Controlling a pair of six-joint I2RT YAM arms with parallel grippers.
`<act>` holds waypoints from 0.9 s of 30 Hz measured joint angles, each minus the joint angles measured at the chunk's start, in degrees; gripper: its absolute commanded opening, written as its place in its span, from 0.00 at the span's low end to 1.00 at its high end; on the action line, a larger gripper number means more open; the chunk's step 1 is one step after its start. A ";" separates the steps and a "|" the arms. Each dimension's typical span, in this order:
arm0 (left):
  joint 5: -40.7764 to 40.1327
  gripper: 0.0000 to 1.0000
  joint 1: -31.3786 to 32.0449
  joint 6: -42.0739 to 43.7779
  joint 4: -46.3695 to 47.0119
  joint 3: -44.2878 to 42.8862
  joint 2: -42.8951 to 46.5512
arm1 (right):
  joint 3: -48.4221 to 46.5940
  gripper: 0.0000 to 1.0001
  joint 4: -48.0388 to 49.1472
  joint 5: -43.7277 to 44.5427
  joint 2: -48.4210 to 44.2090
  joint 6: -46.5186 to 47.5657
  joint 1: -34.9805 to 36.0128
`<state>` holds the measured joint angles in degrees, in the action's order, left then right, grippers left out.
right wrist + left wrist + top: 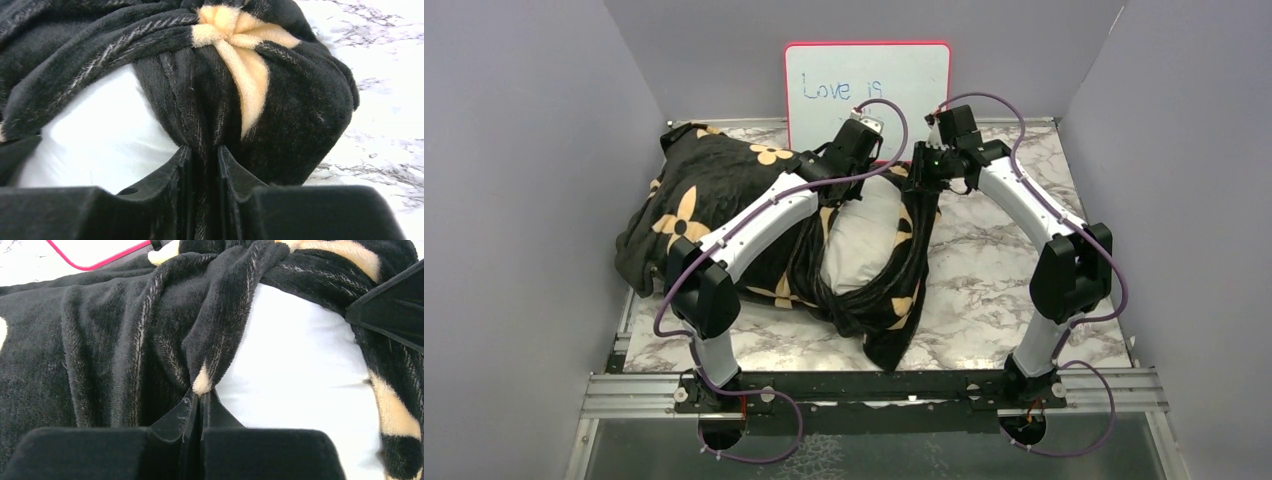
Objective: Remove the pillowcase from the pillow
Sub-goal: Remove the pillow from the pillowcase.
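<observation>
Two arms stand bolted at the near edge of the marble counter [994, 270]. The left arm [754, 215] and the right arm [1034, 210] each bend at the elbow and lean in toward the far middle, making an arch. Beneath it lies one pillow [864, 235], white, only its middle bare. The one pillowcase [714, 190], black with tan flowers, is bunched around that bare patch and covers the rest, spreading off to the left. The left claw [201, 399] is pinched tight on a thin fold of the pillowcase, right against the white pillow. The right claw [205, 152] is closing on a thicker gathered bundle of the same fabric, on the opening's right side. Behind both, one pink-framed whiteboard [867, 85] stands at the back wall.
</observation>
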<state>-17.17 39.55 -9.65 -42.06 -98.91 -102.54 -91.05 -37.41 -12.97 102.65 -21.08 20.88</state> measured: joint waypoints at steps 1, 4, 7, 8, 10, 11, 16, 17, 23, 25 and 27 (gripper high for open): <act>-0.31 0.00 -0.20 0.02 -0.02 0.07 0.07 | 0.00 0.15 0.00 0.48 0.00 0.09 0.00; -0.96 0.00 -0.66 -0.07 0.66 1.55 1.03 | 1.05 0.02 0.42 2.89 -0.11 -0.35 -0.48; -0.72 0.00 -3.41 0.31 1.53 4.09 3.50 | 6.10 0.00 3.45 0.96 -0.85 -1.70 -5.53; 0.07 0.00 -4.83 0.33 1.92 4.92 4.39 | 7.45 0.00 4.09 -0.66 -0.90 -2.36 -7.72; 3.52 0.00 -8.48 0.17 3.04 6.49 6.29 | 10.67 0.00 5.66 -7.74 -0.90 -4.15 -12.66; 6.64 0.00 -9.75 0.04 3.91 7.15 6.95 | 11.78 0.01 5.95 -11.04 -0.90 -4.52 -14.10; 13.44 0.00 -10.19 1.75 5.22 9.51 7.82 | 13.75 0.25 6.43 -18.32 -0.90 -4.07 -16.31; 14.01 0.00 -10.19 1.90 5.51 9.75 7.87 | 13.75 0.34 6.25 -18.62 -0.98 -3.76 -16.70; 17.14 0.21 -10.19 1.81 6.12 10.88 9.14 | 14.60 0.60 4.04 -18.88 -6.05 -1.79 -18.25; 18.47 0.45 -9.94 1.88 5.92 10.86 9.57 | 15.37 0.64 3.04 -19.61 -9.75 -1.16 -18.69; 19.26 0.59 -9.40 1.95 5.88 10.86 9.90 | 16.17 0.66 2.32 -20.37 -13.68 -0.70 -18.64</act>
<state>2.09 30.15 -7.70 -36.18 -88.05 -92.64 -74.87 -35.09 -33.34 88.97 -21.78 2.24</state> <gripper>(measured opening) 0.366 0.627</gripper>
